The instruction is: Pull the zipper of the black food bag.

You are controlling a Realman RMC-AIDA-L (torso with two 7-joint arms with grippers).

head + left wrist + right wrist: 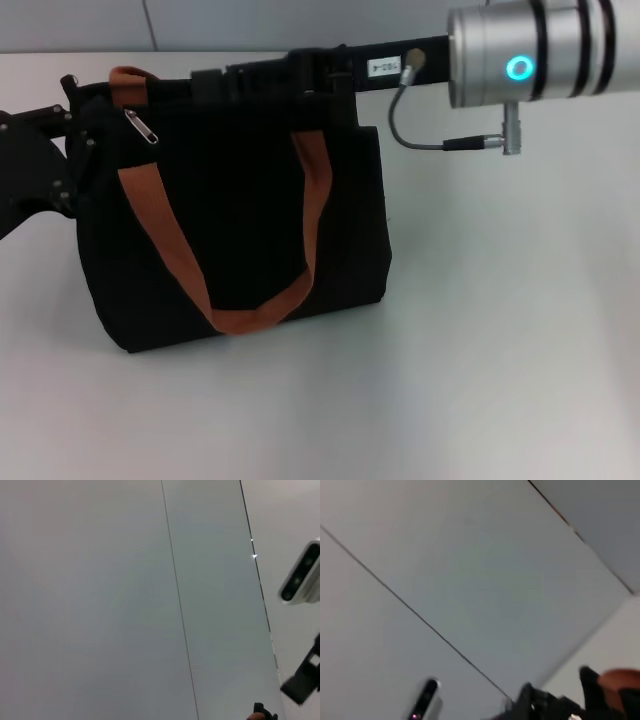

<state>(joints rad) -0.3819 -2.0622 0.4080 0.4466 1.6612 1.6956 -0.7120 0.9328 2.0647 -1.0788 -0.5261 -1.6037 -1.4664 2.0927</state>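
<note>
The black food bag [240, 230] stands upright on the white table [480, 360], left of centre in the head view. One brown-orange handle [250, 318] hangs down its front and the other [126, 76] rises at its far left top. The silver zipper pull [141, 128] lies on the top edge near the bag's left end. My left gripper [72, 118] is against the bag's left end, just left of the pull. My right gripper [210, 80] reaches in from the right along the bag's back top edge. A bit of orange strap [620, 680] shows in the right wrist view.
A grey cable [420, 140] hangs from my right arm's silver wrist [530, 55] above the table, right of the bag. Grey wall panels [80, 25] stand behind the table. Both wrist views mostly show wall panels [125, 605].
</note>
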